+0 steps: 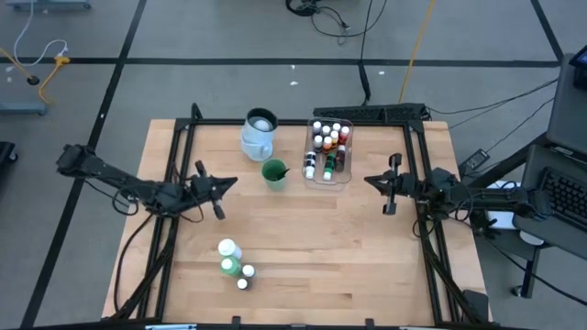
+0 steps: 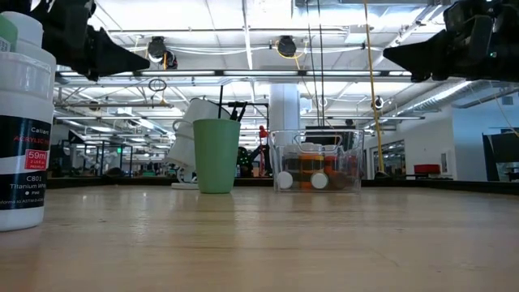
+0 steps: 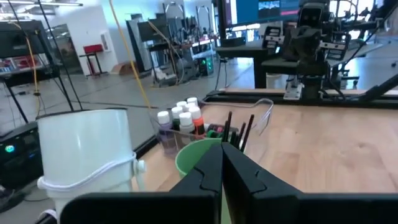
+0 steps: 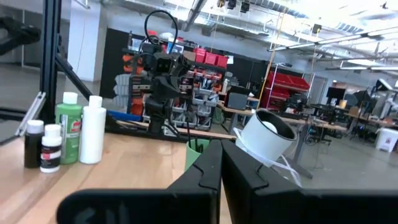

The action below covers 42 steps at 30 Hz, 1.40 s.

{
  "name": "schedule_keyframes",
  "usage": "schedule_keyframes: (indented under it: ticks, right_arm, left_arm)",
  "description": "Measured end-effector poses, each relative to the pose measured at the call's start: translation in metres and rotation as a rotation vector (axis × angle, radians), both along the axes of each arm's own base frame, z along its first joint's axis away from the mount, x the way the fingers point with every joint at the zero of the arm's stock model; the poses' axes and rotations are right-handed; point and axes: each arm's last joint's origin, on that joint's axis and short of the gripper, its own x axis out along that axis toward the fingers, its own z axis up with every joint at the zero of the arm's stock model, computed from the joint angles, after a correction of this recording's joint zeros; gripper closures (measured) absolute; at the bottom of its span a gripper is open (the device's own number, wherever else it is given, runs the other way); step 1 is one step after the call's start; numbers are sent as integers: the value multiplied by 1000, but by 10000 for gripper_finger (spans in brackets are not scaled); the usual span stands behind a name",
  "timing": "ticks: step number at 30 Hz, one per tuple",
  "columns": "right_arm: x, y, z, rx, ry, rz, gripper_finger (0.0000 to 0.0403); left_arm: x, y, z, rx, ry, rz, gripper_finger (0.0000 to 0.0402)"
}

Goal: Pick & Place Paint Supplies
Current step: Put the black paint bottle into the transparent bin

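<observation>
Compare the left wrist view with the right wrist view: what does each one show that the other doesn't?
Left wrist only: the clear plastic tub with small white-capped paint bottles, and thin dark brushes standing in the green cup.
Right wrist only: a tall green bottle, a tall white bottle and two tiny dark bottles.
Both: the pale jug, the green cup, and shut fingers in the foreground.

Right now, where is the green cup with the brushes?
In the high view the green cup stands near the table's far middle, between the pale-blue jug and the clear tub of small paint bottles, touching neither.
</observation>
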Motion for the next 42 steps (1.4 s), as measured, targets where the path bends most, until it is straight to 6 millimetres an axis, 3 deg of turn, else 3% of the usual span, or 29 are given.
schedule_keyframes:
  ticks: [16, 24, 42]
  right_arm:
    - [7, -1, -3, -14, 22, -4, 401]
    - [13, -2, -10, 60, 77, 7, 401]
    - [23, 2, -19, 91, 136, 52, 402]
  left_arm:
    - [2, 9, -3, 66, 59, 60, 396]
    - [2, 11, 0, 79, 43, 75, 396]
    - [3, 9, 5, 174, 36, 21, 396]
